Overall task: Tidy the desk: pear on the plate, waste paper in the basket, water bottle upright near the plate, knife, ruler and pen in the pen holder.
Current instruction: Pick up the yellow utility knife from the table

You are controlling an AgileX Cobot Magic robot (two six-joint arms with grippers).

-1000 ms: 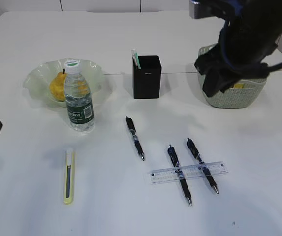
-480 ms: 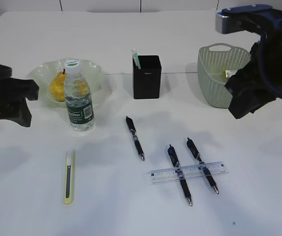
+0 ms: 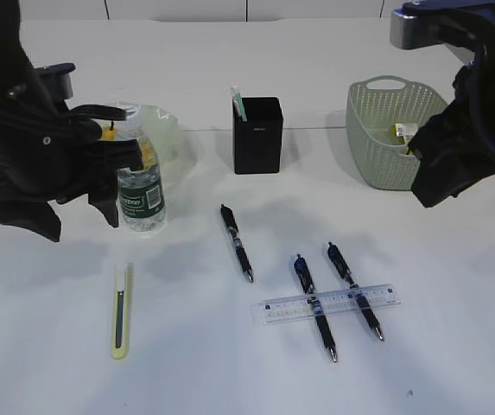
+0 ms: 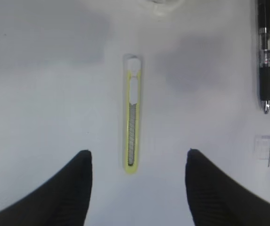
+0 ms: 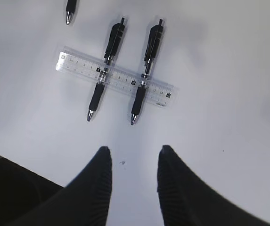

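From the exterior view, the left arm hangs above the utility knife (image 3: 121, 311) lying at the desk's left front, well apart from the pen holder (image 3: 257, 135). In the left wrist view, the left gripper (image 4: 137, 181) stands open and empty, jaws straddling the knife's long axis, which runs straight ahead. The right wrist view shows the right gripper (image 5: 134, 176) part-open, empty, with the ruler (image 5: 115, 76) lying across two pens ahead.

Bare table surrounds the knife (image 4: 132, 115); the ruler (image 5: 114, 76) lies across two pens (image 5: 103, 70)

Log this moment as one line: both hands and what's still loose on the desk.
left hand: open above knife | right hand: open, empty, above ruler | loose: knife, ruler, three pens
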